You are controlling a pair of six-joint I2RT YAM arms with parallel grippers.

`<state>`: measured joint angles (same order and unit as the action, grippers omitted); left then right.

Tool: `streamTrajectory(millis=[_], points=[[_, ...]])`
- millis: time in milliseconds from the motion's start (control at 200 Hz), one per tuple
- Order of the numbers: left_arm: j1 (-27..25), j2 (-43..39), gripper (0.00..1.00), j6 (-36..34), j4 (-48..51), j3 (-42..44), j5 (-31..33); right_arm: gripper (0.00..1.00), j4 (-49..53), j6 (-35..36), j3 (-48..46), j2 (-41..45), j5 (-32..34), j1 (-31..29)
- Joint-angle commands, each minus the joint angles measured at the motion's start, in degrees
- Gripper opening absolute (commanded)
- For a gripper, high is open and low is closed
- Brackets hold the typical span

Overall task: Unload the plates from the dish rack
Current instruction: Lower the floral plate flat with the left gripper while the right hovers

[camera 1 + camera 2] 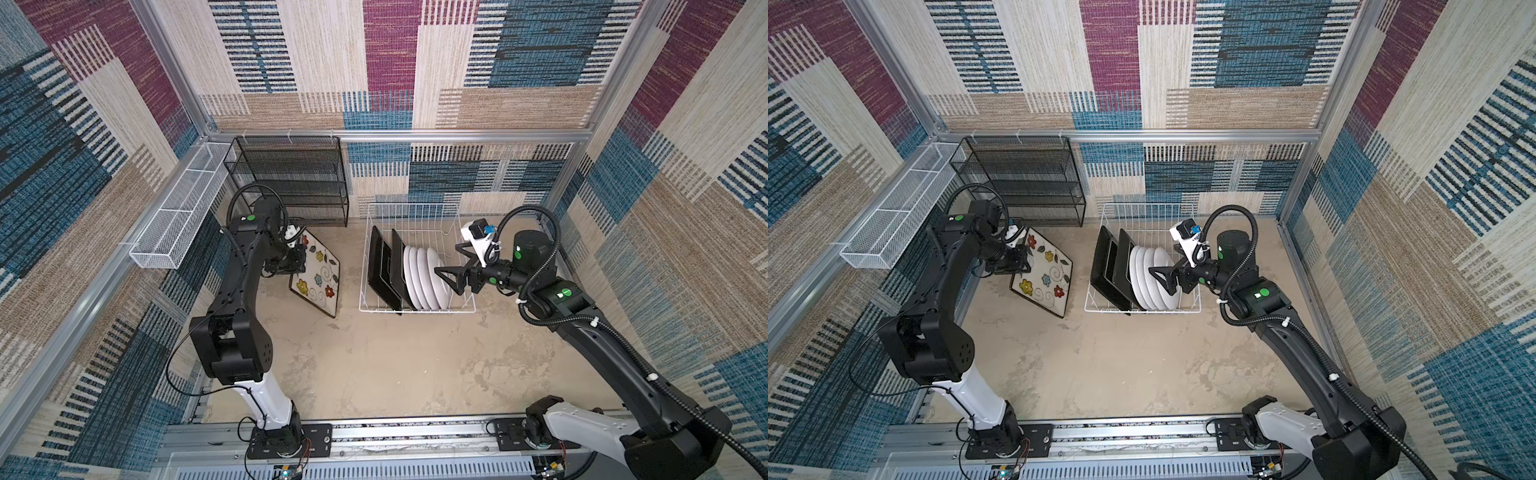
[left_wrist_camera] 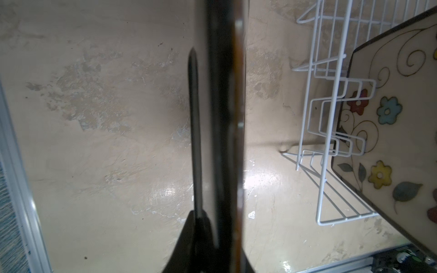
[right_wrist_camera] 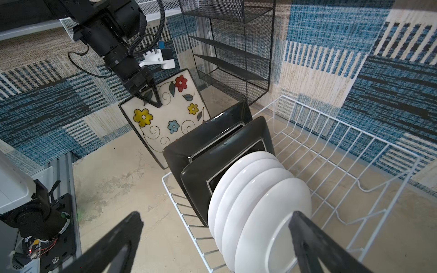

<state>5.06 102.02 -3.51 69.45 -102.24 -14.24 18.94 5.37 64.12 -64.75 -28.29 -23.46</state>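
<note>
The white wire dish rack [image 1: 415,309] [image 1: 1142,311] [image 3: 354,146] stands at the back middle. In it stand two square plates with black backs [image 1: 384,270] [image 3: 212,141] and several round white plates [image 1: 428,278] [image 3: 260,201]. My left gripper [image 1: 297,259] [image 3: 151,99] is shut on the rim of a third square plate [image 1: 316,276] [image 1: 1044,272], flowered face up, held tilted left of the rack. The left wrist view shows that plate edge-on [image 2: 222,118]. My right gripper [image 1: 449,259] [image 3: 216,214] hangs open just right of the round plates, holding nothing.
A black mesh shelf unit [image 1: 291,183] stands against the back wall left of the rack. A long white mesh basket [image 1: 178,216] hangs on the left wall. An aluminium rail [image 1: 415,434] carrying both arm bases runs along the front edge. Patterned walls close in three sides.
</note>
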Motion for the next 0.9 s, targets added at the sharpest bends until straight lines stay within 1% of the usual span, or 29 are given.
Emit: streamTrajectory(millis=[0,95,351,561,616,897], points=[[1.56,1.63,0.00,-3.61,-5.65,-0.11,-10.60,0.99,-0.85,-0.48,0.95,-1.24,1.28,-0.09],[2.53,3.47,0.00,-6.33,-5.63,0.20,-12.45,0.99,-0.35,-0.22,1.30,-2.04,1.49,-0.19],[5.89,8.06,0.00,-10.23,-4.81,0.45,-17.79,0.99,-0.69,-0.09,1.92,-3.98,1.62,-0.33],[7.85,12.53,0.00,-10.38,-4.22,0.13,-17.18,0.99,-1.35,-2.61,4.24,-5.46,-0.73,-0.39],[7.99,13.32,0.00,-10.66,-4.23,0.19,-16.21,0.99,-2.01,-3.05,3.95,-5.22,-0.75,-0.44],[10.83,17.82,0.00,-12.01,-4.20,-1.55,-15.65,0.99,-2.75,-4.13,2.69,-4.86,0.36,-1.31]])
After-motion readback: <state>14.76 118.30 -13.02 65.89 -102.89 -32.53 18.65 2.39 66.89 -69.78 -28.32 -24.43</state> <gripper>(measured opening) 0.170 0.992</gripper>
